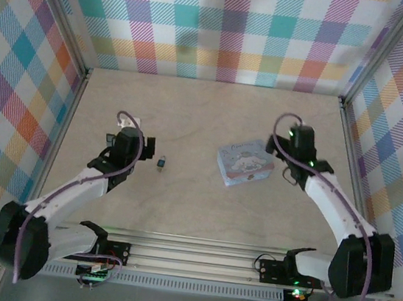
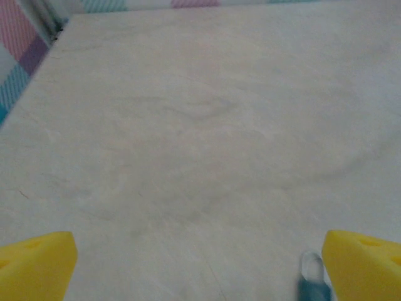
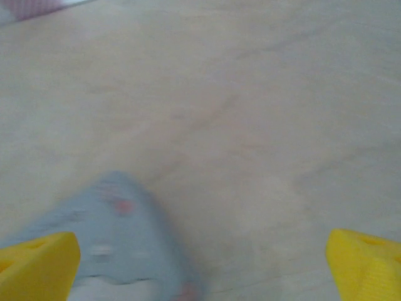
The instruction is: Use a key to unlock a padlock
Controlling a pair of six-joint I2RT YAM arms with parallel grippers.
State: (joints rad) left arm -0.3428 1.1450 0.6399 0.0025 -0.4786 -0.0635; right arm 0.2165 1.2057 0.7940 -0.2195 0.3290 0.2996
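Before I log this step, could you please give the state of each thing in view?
Padlock: lying on the table, ungripped; locked or not, cannot tell.
Tin: lid on, resting on the table.
Left gripper: jaws open, empty.
Right gripper: jaws open, empty.

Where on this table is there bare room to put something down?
The far half, up to the back wall, is bare, and so is the strip between the padlock and the tin. It is crowded beside the left end effector, where the padlock lies.

Lab test booth, plaid walls (image 1: 225,27)
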